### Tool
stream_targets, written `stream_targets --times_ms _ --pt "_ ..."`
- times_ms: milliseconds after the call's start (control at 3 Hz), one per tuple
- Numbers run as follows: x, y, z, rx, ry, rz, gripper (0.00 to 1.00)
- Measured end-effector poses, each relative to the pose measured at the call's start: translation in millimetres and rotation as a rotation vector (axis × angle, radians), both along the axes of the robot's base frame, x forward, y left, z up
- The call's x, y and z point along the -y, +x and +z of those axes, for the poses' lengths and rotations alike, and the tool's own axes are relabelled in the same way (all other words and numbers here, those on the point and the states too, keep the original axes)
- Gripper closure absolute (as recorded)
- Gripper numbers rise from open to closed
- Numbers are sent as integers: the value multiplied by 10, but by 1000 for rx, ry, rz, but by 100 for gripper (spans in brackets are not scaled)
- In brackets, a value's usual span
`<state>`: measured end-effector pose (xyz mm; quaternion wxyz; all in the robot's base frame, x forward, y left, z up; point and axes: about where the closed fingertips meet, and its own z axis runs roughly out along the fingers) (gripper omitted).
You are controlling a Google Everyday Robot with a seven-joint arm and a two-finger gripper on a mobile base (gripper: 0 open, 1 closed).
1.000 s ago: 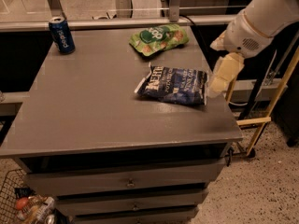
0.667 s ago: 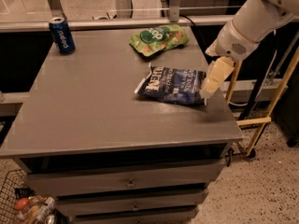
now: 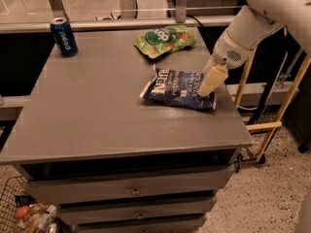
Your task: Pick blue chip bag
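The blue chip bag (image 3: 175,89) lies flat on the grey table (image 3: 97,120), right of centre, with its white lettering facing up. My gripper (image 3: 210,83) hangs from the white arm coming in from the upper right. It points down over the bag's right end, right at its surface. Whether it touches the bag I cannot tell. The bag's right edge is partly hidden behind the gripper.
A green snack bag (image 3: 165,40) lies at the table's back, just beyond the blue bag. A blue soda can (image 3: 63,37) stands at the back left corner. Drawers sit below the tabletop. A wire basket (image 3: 24,212) is on the floor at the lower left, a yellow frame (image 3: 272,125) to the right.
My gripper has moved left from beside the bag's right edge to over its right end. The bag, the green bag and the can have not moved.
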<state>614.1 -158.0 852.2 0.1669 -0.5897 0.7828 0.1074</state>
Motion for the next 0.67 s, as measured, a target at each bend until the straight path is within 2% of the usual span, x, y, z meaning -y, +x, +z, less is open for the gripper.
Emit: stream_targets --times_ms 333,667 --pt "-60 63 9 4 -3 18 65" --pt "-149 58 331 87 4 51 88"
